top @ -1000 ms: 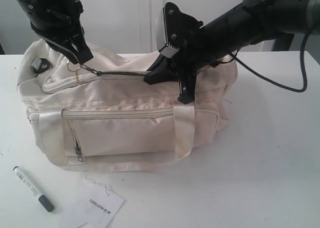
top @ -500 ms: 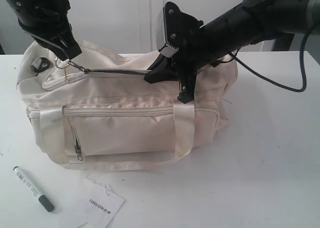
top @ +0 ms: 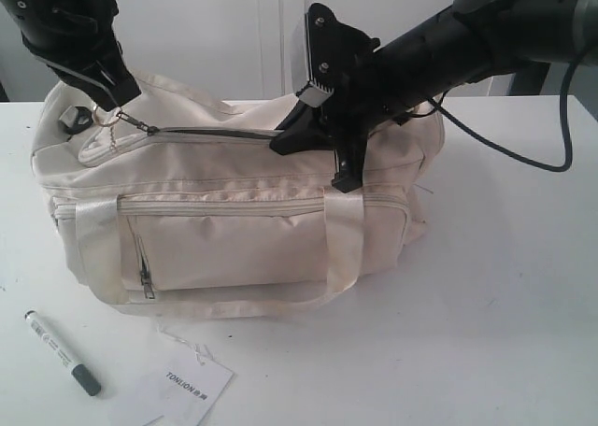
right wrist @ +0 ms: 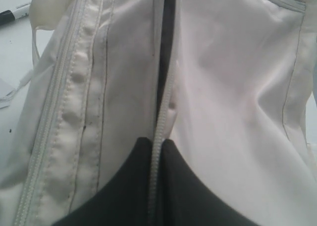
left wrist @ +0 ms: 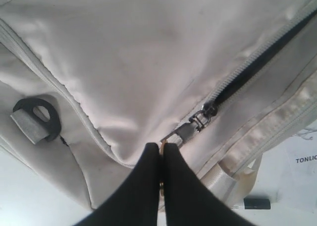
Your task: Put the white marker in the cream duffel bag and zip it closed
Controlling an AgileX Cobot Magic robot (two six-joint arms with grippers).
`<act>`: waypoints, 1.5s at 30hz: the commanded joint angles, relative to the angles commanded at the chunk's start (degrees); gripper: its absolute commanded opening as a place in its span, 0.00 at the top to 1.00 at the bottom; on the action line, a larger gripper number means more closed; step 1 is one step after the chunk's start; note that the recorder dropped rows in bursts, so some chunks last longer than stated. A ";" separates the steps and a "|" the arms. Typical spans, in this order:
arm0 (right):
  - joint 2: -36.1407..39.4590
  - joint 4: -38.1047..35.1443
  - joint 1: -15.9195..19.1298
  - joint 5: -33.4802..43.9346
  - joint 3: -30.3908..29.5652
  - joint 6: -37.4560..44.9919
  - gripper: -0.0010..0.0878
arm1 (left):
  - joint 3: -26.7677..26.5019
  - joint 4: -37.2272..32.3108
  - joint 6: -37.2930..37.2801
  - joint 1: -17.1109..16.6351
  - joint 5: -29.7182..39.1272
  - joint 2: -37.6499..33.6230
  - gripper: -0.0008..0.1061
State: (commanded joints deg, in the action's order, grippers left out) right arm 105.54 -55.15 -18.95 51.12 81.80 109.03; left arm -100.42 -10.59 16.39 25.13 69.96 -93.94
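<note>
My left gripper (left wrist: 161, 147) pinches the zip pull (left wrist: 184, 132); my right gripper (right wrist: 156, 142) pinches the bag (top: 234, 248). I judge I'm opening it. Next, keep pulling the zip open.

The cream duffel bag (top: 234, 239) sits on the table (top: 505, 286), its zip pull (left wrist: 185, 131) on top near the left end. The white marker (top: 62, 352) lies in front of the bag's left end, with the paper tag (top: 192, 389) just right of it.
</note>
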 joint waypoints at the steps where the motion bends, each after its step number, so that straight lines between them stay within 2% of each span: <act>1: 0.00 0.00 0.00 0.00 0.00 0.00 0.99 | 0.00 0.00 0.00 0.00 0.00 0.00 0.99; 10: 0.00 0.00 0.00 -0.10 0.00 0.00 0.99 | 0.00 0.00 0.38 0.00 0.00 0.00 0.99; 17: 0.00 0.00 0.00 -0.10 0.00 0.00 0.99 | 3.69 -0.11 1.65 0.00 0.00 0.00 0.99; 22: 0.00 0.00 0.00 -0.10 0.00 0.00 0.99 | 4.02 -2.61 1.54 0.00 0.00 0.06 0.99; 33: 0.00 0.00 0.00 -0.21 0.00 0.00 0.99 | 4.02 0.73 1.52 -5.82 0.00 2.60 0.99; 45: 0.00 0.00 0.00 -0.21 0.00 0.00 0.99 | 4.02 0.91 1.63 -6.12 0.00 4.25 0.99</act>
State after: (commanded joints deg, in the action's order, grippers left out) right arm 105.54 -55.15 -18.95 50.90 81.80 109.03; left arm -96.40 -9.68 18.01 19.01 69.96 -89.69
